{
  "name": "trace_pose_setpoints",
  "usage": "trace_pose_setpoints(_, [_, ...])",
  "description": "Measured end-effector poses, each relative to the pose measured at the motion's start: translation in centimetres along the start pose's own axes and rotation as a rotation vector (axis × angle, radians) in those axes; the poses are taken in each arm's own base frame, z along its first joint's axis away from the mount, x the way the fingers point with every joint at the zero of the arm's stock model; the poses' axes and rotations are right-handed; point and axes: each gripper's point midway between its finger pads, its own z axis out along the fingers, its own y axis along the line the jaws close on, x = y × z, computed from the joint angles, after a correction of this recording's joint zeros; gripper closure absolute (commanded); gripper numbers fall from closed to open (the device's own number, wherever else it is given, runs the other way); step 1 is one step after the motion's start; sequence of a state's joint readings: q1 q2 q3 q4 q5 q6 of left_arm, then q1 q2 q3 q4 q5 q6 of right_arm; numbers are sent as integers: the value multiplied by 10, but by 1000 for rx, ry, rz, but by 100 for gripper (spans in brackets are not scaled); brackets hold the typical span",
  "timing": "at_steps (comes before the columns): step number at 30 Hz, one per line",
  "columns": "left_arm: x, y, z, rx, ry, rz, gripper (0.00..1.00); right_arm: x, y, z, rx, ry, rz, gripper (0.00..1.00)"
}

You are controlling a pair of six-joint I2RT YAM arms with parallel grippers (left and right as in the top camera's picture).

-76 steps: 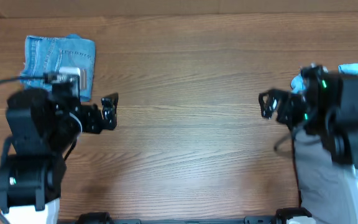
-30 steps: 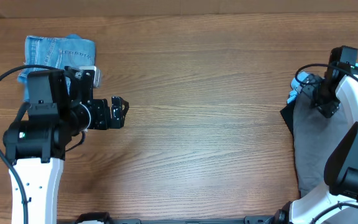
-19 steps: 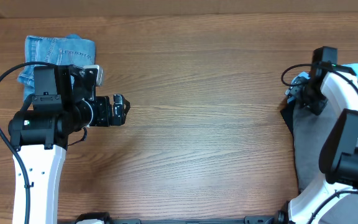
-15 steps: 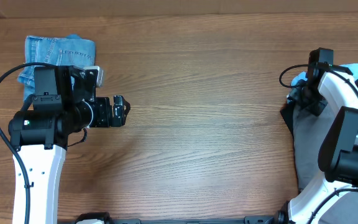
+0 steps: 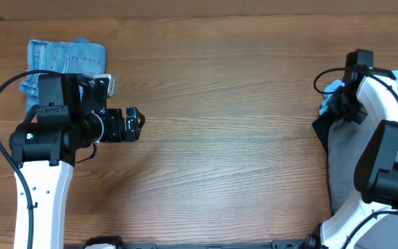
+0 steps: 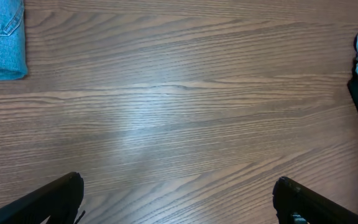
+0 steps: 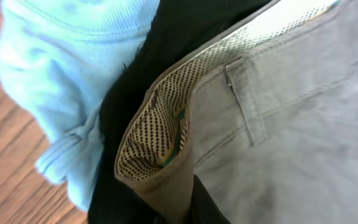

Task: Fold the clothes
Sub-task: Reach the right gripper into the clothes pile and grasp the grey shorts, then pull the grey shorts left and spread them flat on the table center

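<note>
The grey shorts (image 5: 343,166) lie at the table's (image 5: 226,138) 3 o'clock edge, long axis 12 to 6, waistband (image 7: 166,155) toward 12, where the right gripper (image 5: 344,107) sits, its grip unreadable, while the left gripper (image 6: 179,193) gapes wide beside denim shorts (image 5: 61,59) at 10.

We see faded light-blue denim shorts (image 5: 64,59) against the warm brown, streaky wood grain of the table (image 5: 220,138). The plain grey shorts (image 7: 291,124) show a cream waistband lining (image 7: 157,134) covered in small dark dots. We also see a solid black garment (image 7: 179,31) and a pale light-blue garment (image 7: 61,68). The arms (image 5: 43,138) are black and white.
</note>
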State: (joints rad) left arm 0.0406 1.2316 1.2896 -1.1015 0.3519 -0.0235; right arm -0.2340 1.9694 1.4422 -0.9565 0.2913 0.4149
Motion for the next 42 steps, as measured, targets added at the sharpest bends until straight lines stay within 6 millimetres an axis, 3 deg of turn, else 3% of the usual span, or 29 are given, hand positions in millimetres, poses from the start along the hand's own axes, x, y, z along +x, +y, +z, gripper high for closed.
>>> trace_pose_setpoints(1, [0,0,0,0,0,0,0,-1,-1,-5,-2,-4,2,80])
trace_pose_setpoints(3, [0,0,0,0,0,0,0,-7,-4,-20,-15,-28,16,80])
trace_pose_setpoints(4, [0,0,0,0,0,0,0,-10,-6,-27,-21,-40,31,85])
trace_pose_setpoints(5, [0,0,0,0,0,0,0,-12,-7,-32,-29,-49,41,96])
trace_pose_setpoints(6, [0,0,0,0,0,0,0,-15,-9,-38,-35,-59,56,96])
trace_pose_setpoints(21, [0,0,0,-1,2,-1,0,-11,-18,-47,-35,-15,78,96])
trace_pose_setpoints(23, [0,1,0,-7,2,-1,0,-20,-21,-64,-55,-14,89,96])
trace_pose_setpoints(25, [0,3,0,-18,1,-1,0,-34,-22,-93,-100,-28,85,96])
trace_pose_setpoints(28, [-1,4,-3,-31,2,-1,0,-58,-15,-155,-198,-113,75,96])
trace_pose_setpoints(31, [-9,1,-15,-38,-16,4,0,-66,16,-243,-347,-273,3,96])
trace_pose_setpoints(33, [-17,-2,-30,-45,-41,7,0,-48,53,-298,-464,-361,-89,96])
trace_pose_setpoints(36, [-32,-1,-63,-82,-98,-1,0,19,124,-368,-667,-425,-297,92])
trace_pose_setpoints(37, [-37,0,-75,-101,-122,-3,0,44,145,-382,-720,-421,-364,80])
trace_pose_setpoints(38, [-41,0,-84,-114,-142,-3,0,79,169,-398,-785,-405,-441,59])
trace_pose_setpoints(40, [-52,1,-111,-160,-207,2,0,131,203,-415,-855,-395,-566,32])
trace_pose_setpoints(42, [-59,-1,-129,-186,-252,13,0,178,227,-427,-894,-399,-666,21])
